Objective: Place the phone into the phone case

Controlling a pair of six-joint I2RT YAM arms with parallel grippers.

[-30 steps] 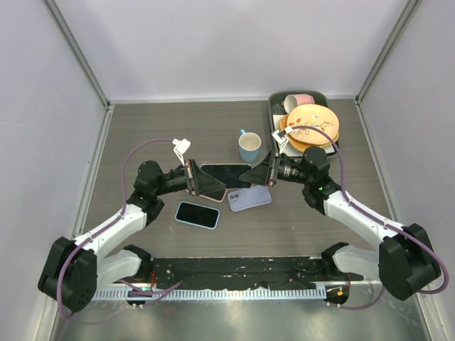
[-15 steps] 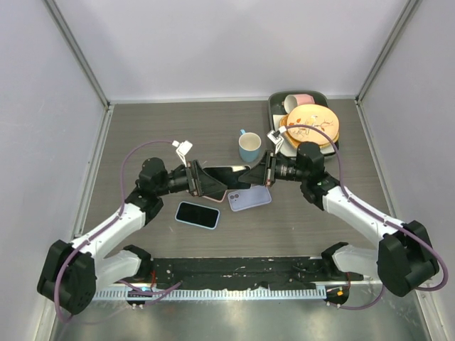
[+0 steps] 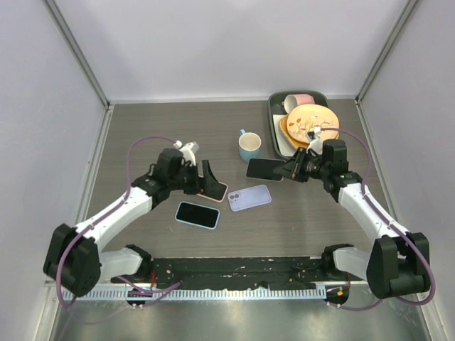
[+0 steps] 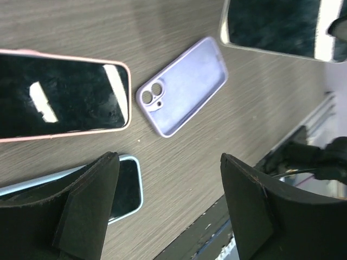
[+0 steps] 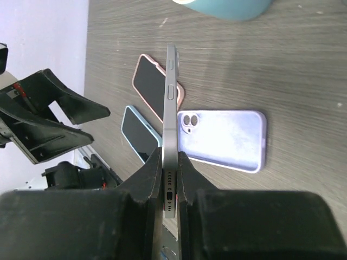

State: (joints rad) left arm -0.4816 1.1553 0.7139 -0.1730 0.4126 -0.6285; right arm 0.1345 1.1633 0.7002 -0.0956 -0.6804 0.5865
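The phone (image 3: 264, 169), dark-screened with a silver edge, hangs above the table, and my right gripper (image 3: 288, 170) is shut on its right end. In the right wrist view the phone (image 5: 171, 108) stands edge-on between the fingers of that gripper (image 5: 171, 179). The lavender phone case (image 3: 249, 197) lies hollow side up on the table just below it, and shows too in both wrist views (image 5: 227, 140) (image 4: 184, 85). My left gripper (image 3: 206, 179) is open with nothing in it, to the left of the case; its own view (image 4: 168, 211) shows table and the end of a blue-cased phone between the fingers.
A pink-cased phone (image 3: 219, 191) and a blue-cased phone (image 3: 197, 214) lie left of the case. A teal mug (image 3: 249, 146) stands behind it. A tray (image 3: 274, 114) at the back right holds plates (image 3: 311, 124) and a pink cup (image 3: 300, 101).
My left gripper opened, let go of the phone and drew back left. My right gripper shut on the phone and carried it right, clear of the pink-cased phone.
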